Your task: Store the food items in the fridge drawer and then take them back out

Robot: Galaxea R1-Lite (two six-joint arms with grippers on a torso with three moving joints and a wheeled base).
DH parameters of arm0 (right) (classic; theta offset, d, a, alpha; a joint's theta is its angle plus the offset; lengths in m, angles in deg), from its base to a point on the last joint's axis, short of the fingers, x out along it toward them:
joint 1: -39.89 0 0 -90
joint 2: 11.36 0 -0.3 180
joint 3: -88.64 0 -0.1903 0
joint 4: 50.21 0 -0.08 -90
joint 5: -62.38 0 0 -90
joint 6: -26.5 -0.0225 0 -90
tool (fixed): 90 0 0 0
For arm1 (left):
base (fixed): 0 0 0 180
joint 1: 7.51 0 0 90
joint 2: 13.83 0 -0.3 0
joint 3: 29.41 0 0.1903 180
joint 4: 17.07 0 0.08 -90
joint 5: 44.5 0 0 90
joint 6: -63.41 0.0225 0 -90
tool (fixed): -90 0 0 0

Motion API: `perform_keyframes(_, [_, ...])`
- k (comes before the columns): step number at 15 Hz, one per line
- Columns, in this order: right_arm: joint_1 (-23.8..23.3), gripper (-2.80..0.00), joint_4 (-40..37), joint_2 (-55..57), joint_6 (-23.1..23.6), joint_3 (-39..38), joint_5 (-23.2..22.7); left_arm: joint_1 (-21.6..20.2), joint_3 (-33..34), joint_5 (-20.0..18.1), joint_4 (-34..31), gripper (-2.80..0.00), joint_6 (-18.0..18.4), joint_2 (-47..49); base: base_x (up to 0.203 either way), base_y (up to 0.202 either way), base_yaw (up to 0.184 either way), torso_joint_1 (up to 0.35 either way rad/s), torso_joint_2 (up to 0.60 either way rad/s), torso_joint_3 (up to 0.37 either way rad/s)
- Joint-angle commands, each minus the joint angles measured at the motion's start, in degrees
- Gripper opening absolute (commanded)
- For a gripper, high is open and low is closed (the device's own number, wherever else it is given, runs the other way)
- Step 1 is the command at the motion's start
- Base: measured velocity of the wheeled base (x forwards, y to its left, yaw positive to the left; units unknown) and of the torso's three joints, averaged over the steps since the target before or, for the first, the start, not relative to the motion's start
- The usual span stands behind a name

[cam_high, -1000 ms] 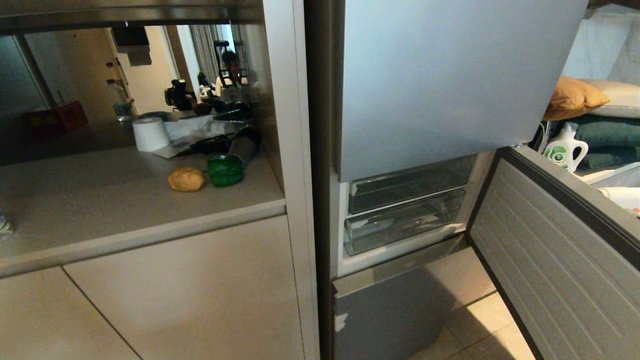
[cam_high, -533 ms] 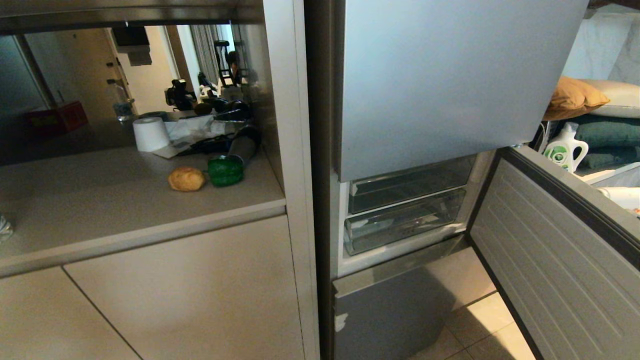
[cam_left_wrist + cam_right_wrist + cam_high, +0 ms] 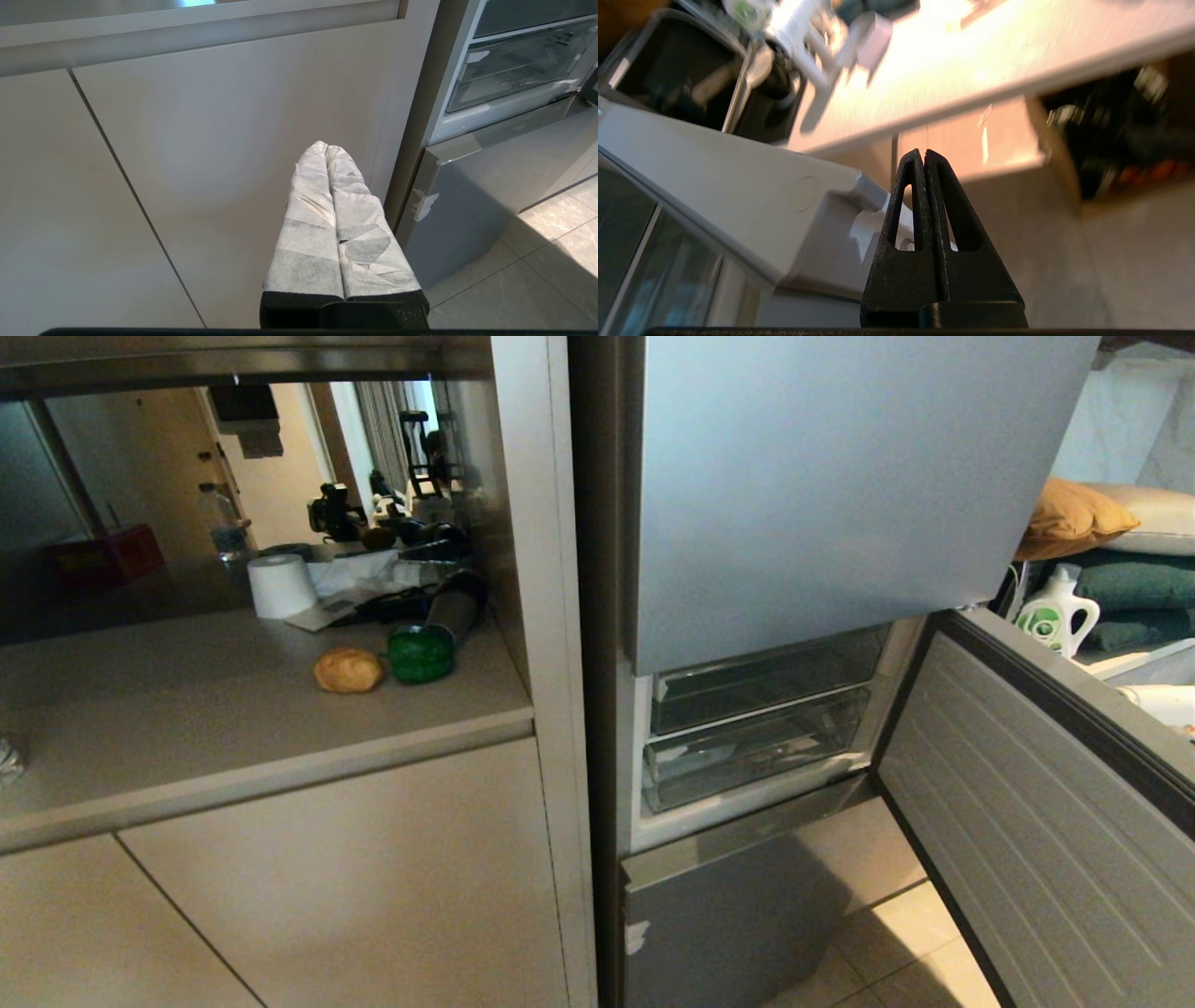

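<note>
We see the tan-yellow potato-like lump (image 3: 347, 670) and the glossy green bell pepper (image 3: 421, 654) side by side on the beige bench (image 3: 187, 709). The fridge's silver-grey middle door (image 3: 1036, 821) stands open, its clear glass drawers (image 3: 747, 751) empty. Our left pincer (image 3: 327, 148), paper-wrapped, and black right pincer (image 3: 923, 154) are both pressed together, holding nothing.

Beige counter (image 3: 187, 709): potato (image 3: 347, 670) beside green pepper (image 3: 420, 654); paper roll (image 3: 281, 586) behind.

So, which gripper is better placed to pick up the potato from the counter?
Probably the left gripper: shut and empty, it faces the cupboard below the counter holding the potato. The right gripper points away.
</note>
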Motion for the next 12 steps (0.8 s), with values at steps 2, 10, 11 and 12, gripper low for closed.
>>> perform_keyframes(2, [-2.25,-2.80,7.04,11.55,-0.31,-1.76,-2.06,0.00,0.00,0.00,0.01,-2.80,-0.02,0.00,0.000,0.000,0.000,0.000,0.00,0.000])
perform_keyframes(10, [3.45,-2.80,13.90,13.30,-0.30,-8.56,-6.99,0.00,0.00,0.00,0.01,-2.80,-0.02,0.00,0.000,0.000,0.000,0.000,0.00,0.000])
perform_keyframes(11, [5.67,-2.80,13.91,11.39,-0.49,-9.89,-6.91,0.00,0.00,0.00,0.01,-2.80,-0.02,0.00,0.000,0.000,0.000,0.000,0.00,0.000])
perform_keyframes(12, [8.22,-2.80,13.95,9.28,-0.64,-11.39,-6.78,0.00,0.00,0.00,0.01,-2.80,-0.02,0.00,0.000,0.000,0.000,0.000,0.00,0.000])
